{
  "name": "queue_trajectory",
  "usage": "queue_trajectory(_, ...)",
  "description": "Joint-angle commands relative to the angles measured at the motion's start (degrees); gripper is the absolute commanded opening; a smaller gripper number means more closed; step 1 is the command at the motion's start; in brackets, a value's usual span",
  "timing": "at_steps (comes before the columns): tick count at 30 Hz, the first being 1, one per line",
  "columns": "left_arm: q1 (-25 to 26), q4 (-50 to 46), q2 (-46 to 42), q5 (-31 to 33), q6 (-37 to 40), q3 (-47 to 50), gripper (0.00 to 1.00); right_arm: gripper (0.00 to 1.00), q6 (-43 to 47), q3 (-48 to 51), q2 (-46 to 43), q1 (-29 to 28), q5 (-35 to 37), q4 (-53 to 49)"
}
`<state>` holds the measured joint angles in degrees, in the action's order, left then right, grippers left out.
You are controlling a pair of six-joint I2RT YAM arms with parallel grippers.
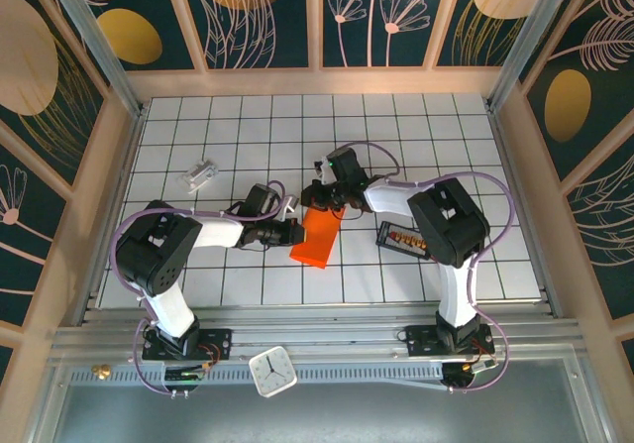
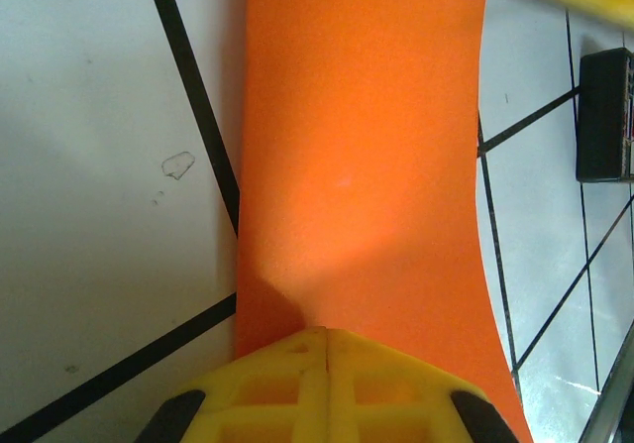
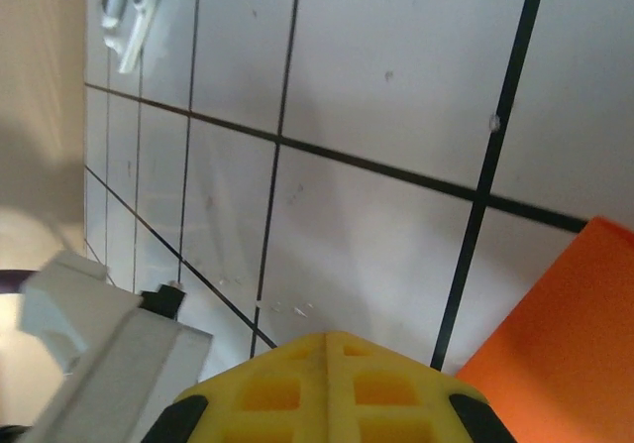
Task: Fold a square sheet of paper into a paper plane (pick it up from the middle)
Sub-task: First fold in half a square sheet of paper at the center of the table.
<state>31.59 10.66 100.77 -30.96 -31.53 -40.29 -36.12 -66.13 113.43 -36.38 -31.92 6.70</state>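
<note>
Orange paper (image 1: pixel 317 233): folded into a narrow strip, it lay flat on the grid table (image 1: pixel 396 126), between my two grippers.
My left gripper (image 2: pixel 327 336): jaws pressed together, tips over the strip's left side.
My right gripper (image 3: pixel 327 339): jaws pressed together, pinching nothing; the paper's corner lay just beside them.
Black tray (image 1: pixel 401 238): near the paper, apart.
</note>
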Motion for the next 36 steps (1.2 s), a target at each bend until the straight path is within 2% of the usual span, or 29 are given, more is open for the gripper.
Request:
queue_trajectory(1,0.71,-16.19,4.26,4.60,0.01,4.17,0.00,0.00,-1.31,0.91,2.37,-0.94,-0.95,0.85)
queue_trajectory(15,0.75,-16.76,5.20,5.47,0.58,5.31,0.00,0.00,1.13,-2.99,8.94,2.17,5.11,-6.64)
queue_trajectory(36,1.28,-17.42,4.96,6.53,1.29,6.22,0.00,0.00,1.93,-10.66,13.83,9.09,8.98,-10.21)
